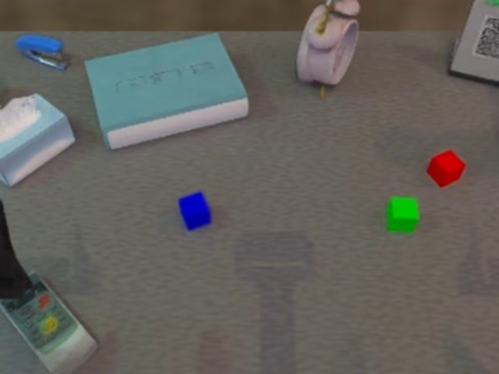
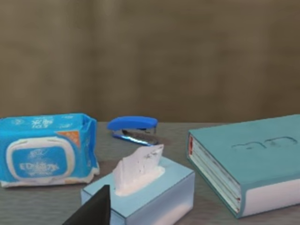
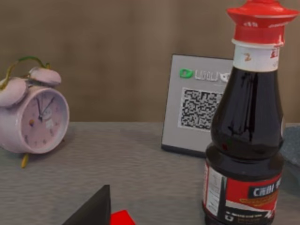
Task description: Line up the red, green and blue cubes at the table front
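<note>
Jaws: can't tell on either arm, only a dark finger tip in each wrist view; neither holding a cube. L to R on table [image 1: 312,140]: remote [image 1: 47,323] front-left under dark left arm; blue cube [image 1: 194,210] left of centre; green cube [image 1: 402,213] and red cube [image 1: 446,167] close together at right. Risks: clipping remote on L reach; nudging red while grabbing green.
</note>
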